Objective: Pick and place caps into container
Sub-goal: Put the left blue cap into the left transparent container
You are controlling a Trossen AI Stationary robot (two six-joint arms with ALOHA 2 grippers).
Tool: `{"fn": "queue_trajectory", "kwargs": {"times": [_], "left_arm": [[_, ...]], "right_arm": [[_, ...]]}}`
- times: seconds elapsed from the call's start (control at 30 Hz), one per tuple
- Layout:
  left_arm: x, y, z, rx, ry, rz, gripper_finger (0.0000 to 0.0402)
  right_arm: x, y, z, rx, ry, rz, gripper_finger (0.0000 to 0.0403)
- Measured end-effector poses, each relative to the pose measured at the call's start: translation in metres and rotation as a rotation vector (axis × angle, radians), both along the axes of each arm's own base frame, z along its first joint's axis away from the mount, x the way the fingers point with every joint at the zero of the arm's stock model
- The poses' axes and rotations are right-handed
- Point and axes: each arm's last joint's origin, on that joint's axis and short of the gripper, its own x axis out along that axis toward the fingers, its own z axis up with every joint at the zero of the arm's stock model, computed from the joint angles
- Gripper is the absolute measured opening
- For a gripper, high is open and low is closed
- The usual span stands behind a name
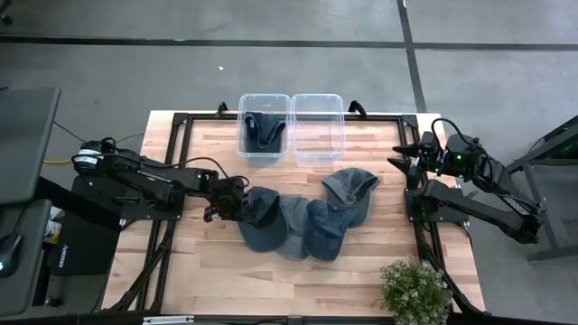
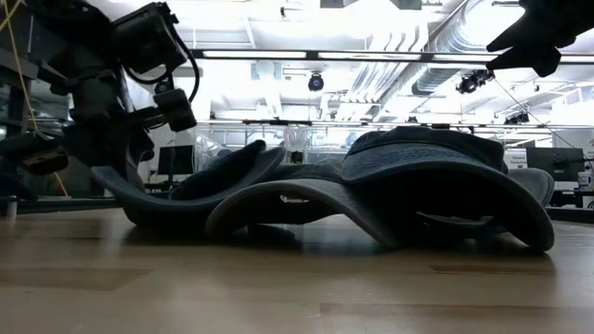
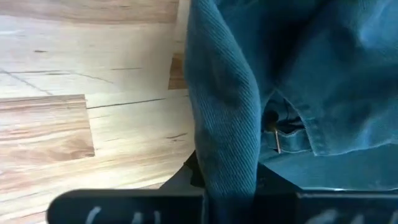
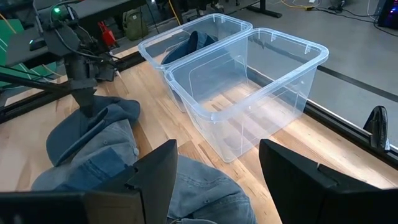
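left gripper (image 1: pixel 222 200): low at the table's (image 1: pixel 226 280) left-centre, fingers clamped | right gripper (image 1: pixel 404 153): raised over the table's right edge, fingers spread

Even overhead light falls on the desk (image 1: pixel 208 271). In the low view, ceiling lights (image 2: pixel 278 54) glare white, leaving the caps (image 2: pixel 371 195) backlit and dark.

1. Two bins are set side by side at the table's (image 1: pixel 361 271) far edge.
2. One cap (image 1: pixel 263 132) is held in the left bin (image 1: pixel 264 99); the right bin (image 1: pixel 317 126) is beside it.
3. Four overlapping caps (image 1: pixel 307 221) are spread before them.
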Motion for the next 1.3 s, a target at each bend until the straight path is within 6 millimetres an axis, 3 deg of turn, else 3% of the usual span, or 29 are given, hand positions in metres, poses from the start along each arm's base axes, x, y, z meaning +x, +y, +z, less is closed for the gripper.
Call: {"fn": "queue_trajectory", "kwargs": {"times": [0.23,0.53,1.0,1.3], "left_arm": [[0.005,0.000,0.005,0.023,-0.055,0.005,0.0005],[0.004,0.002,0.030,0.070,-0.083,-0.007,0.0004],[-0.021,0.004,0.099,0.171,-0.145,-0.039,0.0004],[-0.022,0.005,0.135,0.254,-0.241,-0.142,0.0004]], "right_arm": [[0.000,0.000,0.000,0.002,-0.001,-0.001,0.0222],[0.000,0.000,0.000,0.007,-0.004,0.001,0.0222],[0.000,0.000,0.000,0.009,-0.005,0.008,0.0222],[0.000,0.001,0.000,0.015,-0.009,0.023,0.0222]]}}
